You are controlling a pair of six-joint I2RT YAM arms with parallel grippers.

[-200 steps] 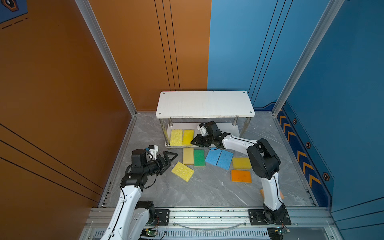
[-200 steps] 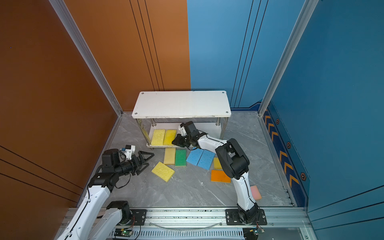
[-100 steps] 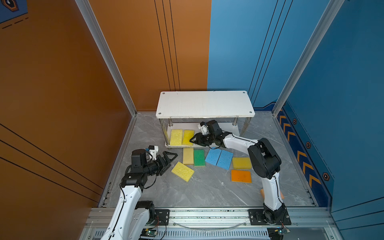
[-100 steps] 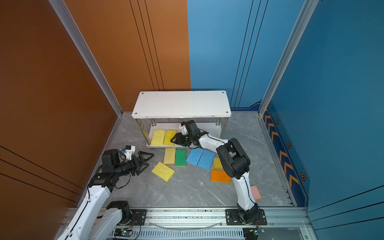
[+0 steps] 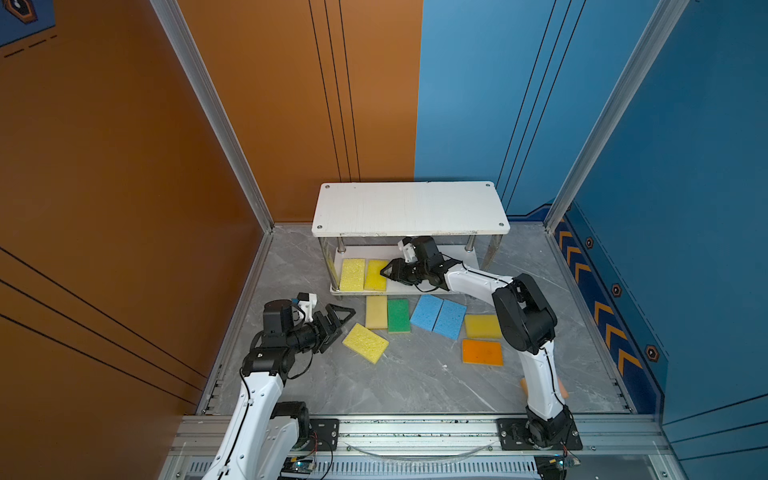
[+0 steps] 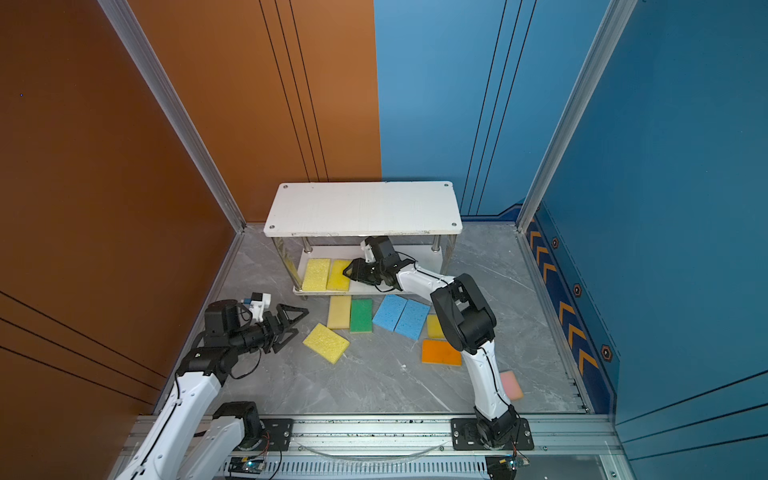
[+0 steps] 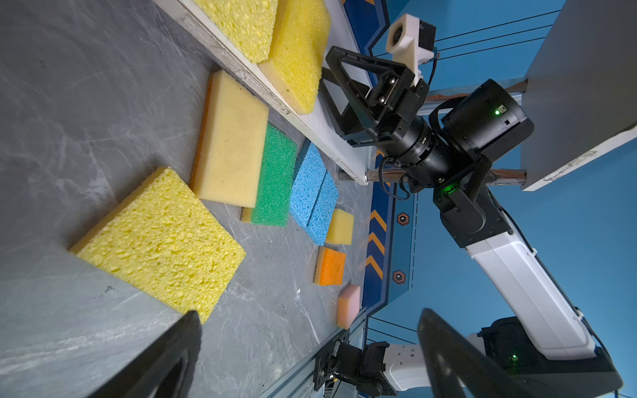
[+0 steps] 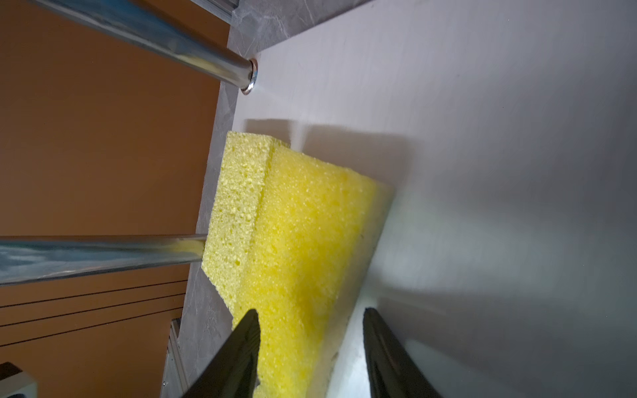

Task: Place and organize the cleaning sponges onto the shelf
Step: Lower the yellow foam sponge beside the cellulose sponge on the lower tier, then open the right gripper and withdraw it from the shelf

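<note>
On shelf (image 5: pixel 411 208), yellow sponge (image 5: pixel 373 280) end between parted right jaws.

pink sponge (image 6: pixel 512 384): well in front of the shelf (image 6: pixel 365 208), partly behind the right arm (image 6: pixel 484 374).
yellow sponge (image 6: pixel 434 326): in front of the shelf, half covered by that arm's elbow.
lower board (image 5: pixel 363 251): rear edge visible below the shelf's top board (image 5: pixel 411 208).

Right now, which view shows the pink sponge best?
Left wrist: the pink sponge shows whole, unobstructed. In both top views the right arm hides part of it. Right wrist view misses it.
</note>
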